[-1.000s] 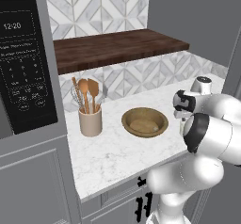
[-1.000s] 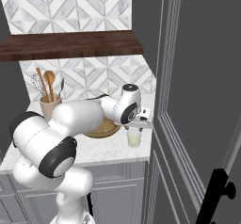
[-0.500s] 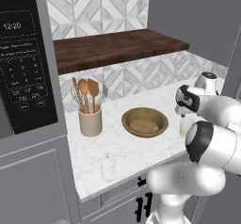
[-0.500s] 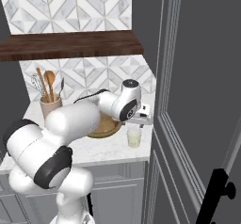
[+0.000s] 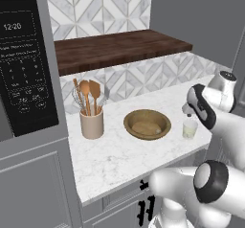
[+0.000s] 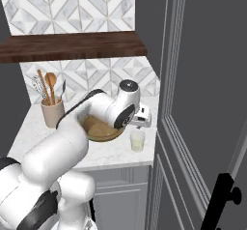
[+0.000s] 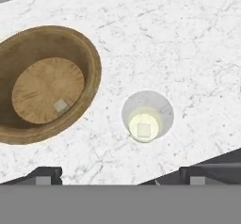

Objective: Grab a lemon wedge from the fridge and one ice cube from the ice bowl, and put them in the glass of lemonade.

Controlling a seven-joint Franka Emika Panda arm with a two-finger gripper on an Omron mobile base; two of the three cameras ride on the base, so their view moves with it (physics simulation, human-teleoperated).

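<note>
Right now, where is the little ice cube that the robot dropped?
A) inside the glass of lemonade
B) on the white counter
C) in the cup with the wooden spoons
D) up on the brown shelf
A: in the hand view a small pale cube sits in the yellow drink at the bottom of the glass, beside the brown bowl, which has another cube in it.

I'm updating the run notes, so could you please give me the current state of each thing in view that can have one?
gripper: open, above the glass, holding nothing.
glass of lemonade: upright on the counter, one ice cube floating in it.
ice bowl: upright beside the glass, one ice cube left inside.
utensil crock: upright, wooden utensils standing in it.
microwave: door shut, clock lit.
fridge: door shut.
</note>
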